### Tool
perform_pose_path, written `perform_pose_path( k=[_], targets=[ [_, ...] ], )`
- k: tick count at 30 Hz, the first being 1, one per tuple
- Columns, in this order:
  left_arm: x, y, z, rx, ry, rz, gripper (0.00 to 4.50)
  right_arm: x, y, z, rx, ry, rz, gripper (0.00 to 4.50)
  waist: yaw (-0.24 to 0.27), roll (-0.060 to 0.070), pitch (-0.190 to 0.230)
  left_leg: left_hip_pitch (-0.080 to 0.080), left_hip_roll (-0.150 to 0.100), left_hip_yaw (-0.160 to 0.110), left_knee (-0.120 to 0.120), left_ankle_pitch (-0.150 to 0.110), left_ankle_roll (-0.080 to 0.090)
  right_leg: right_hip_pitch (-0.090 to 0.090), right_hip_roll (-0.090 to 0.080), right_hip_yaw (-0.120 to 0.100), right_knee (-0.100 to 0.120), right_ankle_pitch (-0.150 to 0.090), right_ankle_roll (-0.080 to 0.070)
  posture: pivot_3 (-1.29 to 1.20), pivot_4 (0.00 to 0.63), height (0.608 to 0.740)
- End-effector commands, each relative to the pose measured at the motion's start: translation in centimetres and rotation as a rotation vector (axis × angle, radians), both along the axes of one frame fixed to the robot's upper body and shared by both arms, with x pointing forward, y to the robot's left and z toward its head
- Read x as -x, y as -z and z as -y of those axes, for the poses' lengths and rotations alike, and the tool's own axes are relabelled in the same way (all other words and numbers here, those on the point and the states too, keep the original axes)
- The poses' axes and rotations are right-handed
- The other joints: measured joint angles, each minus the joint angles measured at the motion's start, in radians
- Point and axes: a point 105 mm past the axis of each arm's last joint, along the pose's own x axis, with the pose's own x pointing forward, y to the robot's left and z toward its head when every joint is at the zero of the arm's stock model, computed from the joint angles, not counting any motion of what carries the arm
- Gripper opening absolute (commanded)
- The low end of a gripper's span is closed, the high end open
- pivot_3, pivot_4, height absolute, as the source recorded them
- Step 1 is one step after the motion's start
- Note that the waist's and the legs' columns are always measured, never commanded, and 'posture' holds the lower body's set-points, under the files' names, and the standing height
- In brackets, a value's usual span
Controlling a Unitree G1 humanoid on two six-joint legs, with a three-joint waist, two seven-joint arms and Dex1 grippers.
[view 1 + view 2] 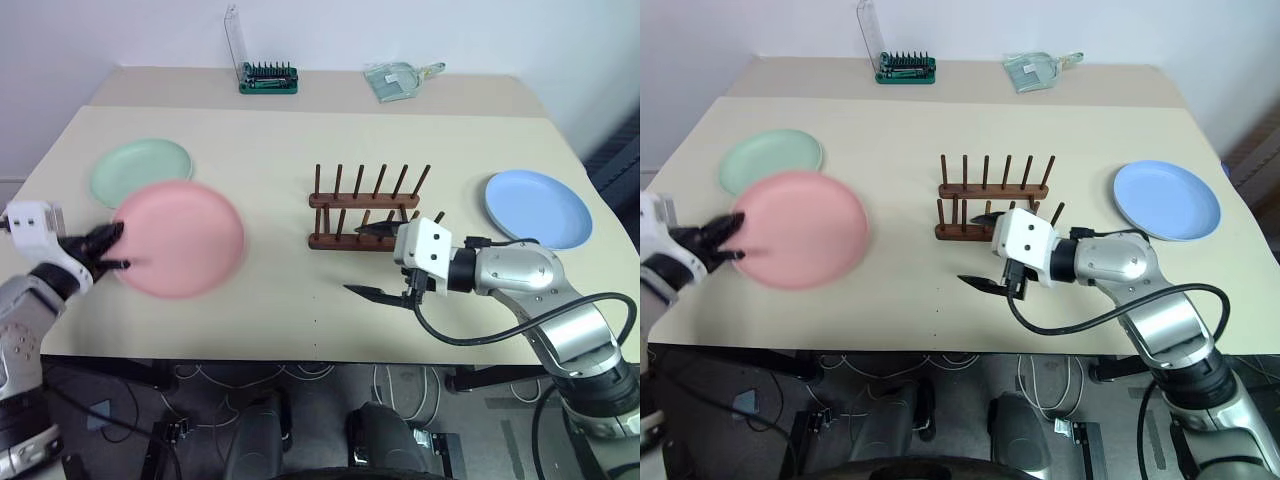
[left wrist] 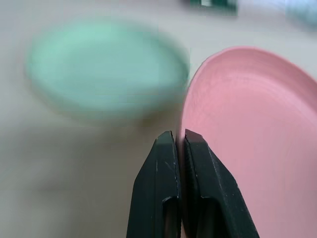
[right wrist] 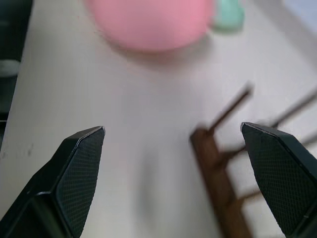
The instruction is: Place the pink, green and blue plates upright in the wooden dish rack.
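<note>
My left end effector (image 1: 112, 250) is clamped tight at the surface's left edge; my right end effector (image 1: 385, 260), jaws spread wide, hangs near the wooden dish rack.

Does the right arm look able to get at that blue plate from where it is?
Probably yes: the right pincer is open and empty, and the blue plate lies alone with bare table around it.

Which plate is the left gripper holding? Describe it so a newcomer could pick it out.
Start at the wooden dish rack mid-table and look toward the table's left edge. There the left gripper is shut on the rim of the pink plate. It partly covers the green plate behind it; the blue plate lies right of the rack.
</note>
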Motion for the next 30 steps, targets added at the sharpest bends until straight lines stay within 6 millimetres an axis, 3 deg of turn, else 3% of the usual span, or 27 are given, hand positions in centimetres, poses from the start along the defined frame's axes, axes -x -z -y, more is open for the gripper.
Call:
perform_pose_path(
  k=[1,3,8,14,21,24,30],
  targets=[
    [-1.4,-5.6,2.9,-0.030,0.027,0.185,0.02,-0.5,-2.3,-1.7,0.043,-0.030,0.156,4.50,0.001,-0.001,0.001,0.000,0.000,0.000,0.000,0.001,-0.002,0.000,0.000,0.000,0.000,0.000,0.000,0.00,0.150,0.732],
    [-2.3,-7.7,4.6,-0.022,0.048,0.242,0.02,-1.6,-3.0,-2.3,0.093,-0.010,0.246,4.50,0.001,-0.002,0.001,-0.001,0.000,0.000,0.002,0.003,-0.004,0.000,0.001,0.000,0.000,0.000,0.000,0.00,0.150,0.732],
    [-4.0,-10.2,8.2,-0.019,0.074,0.297,0.02,-4.4,-4.6,-3.7,0.145,0.049,0.453,4.50,-0.003,-0.002,0.001,-0.002,0.001,0.002,0.002,0.003,-0.004,-0.001,0.003,0.000,0.001,0.000,0.001,0.00,0.150,0.732],
    [-4.2,-11.4,12.8,-0.023,0.152,0.338,0.02,-6.1,-5.8,-5.0,0.192,0.086,0.672,4.50,-0.001,-0.002,0.001,-0.002,0.001,0.002,0.004,0.004,-0.005,-0.002,0.004,0.001,0.002,0.000,0.001,0.00,0.150,0.732],
    [-3.7,-11.6,15.4,0.009,0.220,0.346,0.02,-6.3,-6.0,-6.2,0.186,0.074,0.739,4.50,-0.002,-0.002,0.001,-0.003,0.002,0.002,0.004,0.004,-0.006,-0.002,0.005,0.001,0.002,0.000,0.001,0.00,0.150,0.732],
    [-3.7,-11.3,15.7,0.016,0.229,0.337,0.00,-6.2,-6.0,-6.7,0.168,0.057,0.733,3.70,-0.002,-0.002,0.001,-0.003,0.002,0.002,0.004,0.004,-0.006,-0.002,0.005,0.001,0.002,0.000,0.001,0.00,0.150,0.732],
    [-3.8,-10.8,15.6,0.044,0.238,0.320,0.00,-6.1,-5.4,-6.8,0.174,0.051,0.726,0.71,0.000,-0.002,0.001,-0.003,0.002,0.002,0.004,0.004,-0.006,-0.002,0.005,0.001,0.002,0.000,0.001,0.00,0.150,0.732]
  ],
)
